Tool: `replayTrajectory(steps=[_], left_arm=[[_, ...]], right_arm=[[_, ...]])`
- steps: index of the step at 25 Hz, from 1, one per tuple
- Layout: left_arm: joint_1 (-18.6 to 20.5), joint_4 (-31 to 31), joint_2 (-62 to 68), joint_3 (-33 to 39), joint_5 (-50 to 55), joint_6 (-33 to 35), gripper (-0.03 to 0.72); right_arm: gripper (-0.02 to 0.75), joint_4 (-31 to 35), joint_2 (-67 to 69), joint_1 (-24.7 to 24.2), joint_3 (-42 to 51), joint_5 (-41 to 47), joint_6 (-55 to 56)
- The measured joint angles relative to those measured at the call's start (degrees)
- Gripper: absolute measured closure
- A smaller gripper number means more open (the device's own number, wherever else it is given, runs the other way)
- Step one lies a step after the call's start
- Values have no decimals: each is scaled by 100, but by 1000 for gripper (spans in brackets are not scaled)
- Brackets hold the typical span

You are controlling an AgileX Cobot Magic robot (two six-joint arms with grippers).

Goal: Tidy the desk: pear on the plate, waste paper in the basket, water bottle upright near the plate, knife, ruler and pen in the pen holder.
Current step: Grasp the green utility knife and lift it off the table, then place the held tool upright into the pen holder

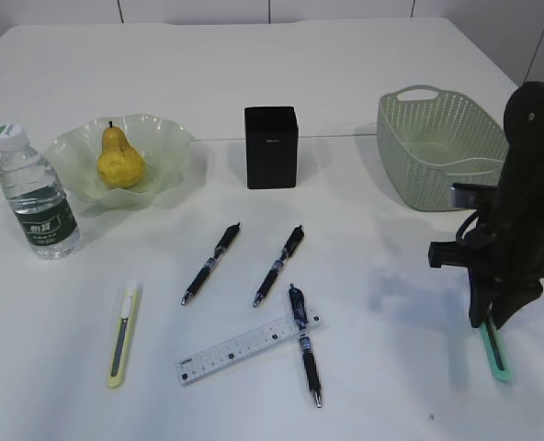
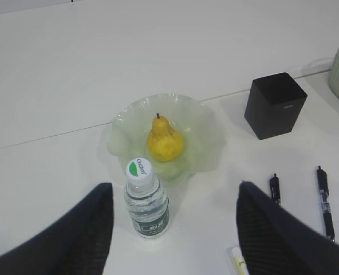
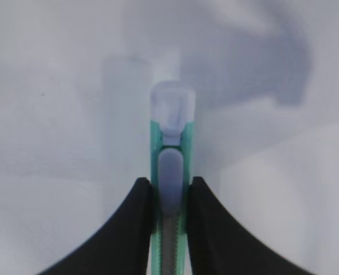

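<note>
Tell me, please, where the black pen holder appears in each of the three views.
Exterior view: the pen holder stands at upper centre, between the plate and the basket.
Left wrist view: pen holder at upper right, right of the plate.
Right wrist view: not in it.
Shared landmark: the pear on the plate.

This looks like a robot test bench in a lab set up as a mock office desk: a large plain white desk [image 1: 254,55] runs back to pale panelled walls at the far edge. On it stand and lie desk things, a black pen holder [image 1: 271,147] in the middle, pens [image 1: 211,263] and a ruler [image 1: 249,346] nearer. A black robot arm [image 1: 520,202] reaches down at the near right.
</note>
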Motion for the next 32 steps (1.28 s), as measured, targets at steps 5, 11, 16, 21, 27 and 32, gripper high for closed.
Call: replayTrajectory(steps=[5,11,16,21,27,32], left_arm=[[0,0,0,0,0,0,214],[0,0,0,0,0,0,214],[0,0,0,0,0,0,214],[0,0,0,0,0,0,214],[0,0,0,0,-133,0,214],[0,0,12,0,-327,0,214]], right_arm=[[573,673,9,0,-375,438,-1210],[573,1410,13,66,-1133,708,-2187],[573,1453,22,431,-2124,565,-2543],[573,1503,35,633,-2987,-210,-2634],[573,1722,63,633,-3244,-1744,-2911],[573,1850,258,826,-3244,-3202,-3461]])
